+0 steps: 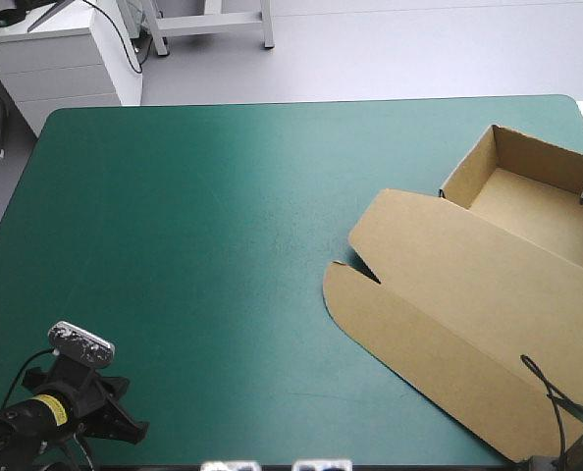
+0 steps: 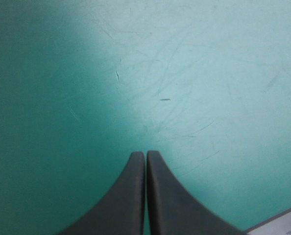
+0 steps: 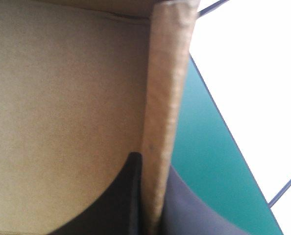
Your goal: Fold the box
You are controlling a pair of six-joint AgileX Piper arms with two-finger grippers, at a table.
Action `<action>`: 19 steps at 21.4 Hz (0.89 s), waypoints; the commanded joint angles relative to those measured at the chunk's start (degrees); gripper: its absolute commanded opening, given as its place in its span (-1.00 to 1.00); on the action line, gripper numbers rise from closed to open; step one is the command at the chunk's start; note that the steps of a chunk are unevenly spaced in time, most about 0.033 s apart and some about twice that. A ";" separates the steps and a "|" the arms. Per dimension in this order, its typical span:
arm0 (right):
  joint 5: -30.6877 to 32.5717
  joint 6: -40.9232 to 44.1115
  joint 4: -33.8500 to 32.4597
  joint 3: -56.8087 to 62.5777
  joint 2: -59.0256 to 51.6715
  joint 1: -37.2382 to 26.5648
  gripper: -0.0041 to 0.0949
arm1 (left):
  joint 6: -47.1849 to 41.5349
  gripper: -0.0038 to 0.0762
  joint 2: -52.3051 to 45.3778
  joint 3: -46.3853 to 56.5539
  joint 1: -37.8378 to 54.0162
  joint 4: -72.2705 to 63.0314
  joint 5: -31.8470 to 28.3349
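The brown box (image 1: 449, 285) lies at the right side of the teal-green cover (image 1: 193, 226), an open tray with its lid flat. The right gripper (image 3: 153, 161) is almost closed on a raised wall (image 3: 165, 88) of the tray, one black finger each side. The left gripper (image 2: 146, 154), fingers together and empty, is over bare cover at the near left corner.

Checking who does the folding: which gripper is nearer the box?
Right. The right gripper is shut on a raised wall of the box. The left gripper, shut, sits over the bare teal-green cover at its near left corner, well apart from it.
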 commanded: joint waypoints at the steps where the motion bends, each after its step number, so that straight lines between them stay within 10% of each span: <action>1: 0.35 -2.66 -4.62 -1.39 -1.46 -2.25 -0.82 | -0.14 -0.92 0.34 -1.34 -0.39 0.00 -3.05; 7: 0.31 -8.53 3.56 -3.97 -1.61 -2.39 -0.14 | -0.14 -0.92 0.34 -1.34 -0.39 1.91 -3.05; 13: 1.04 -9.33 5.58 -4.33 -9.97 -2.54 -0.15 | -0.14 -0.92 0.34 -1.34 -0.39 2.28 -3.06; 19: 1.64 -12.19 24.59 -2.71 -19.60 -2.23 -0.38 | -0.10 -0.92 0.34 -1.23 -0.39 6.59 -3.32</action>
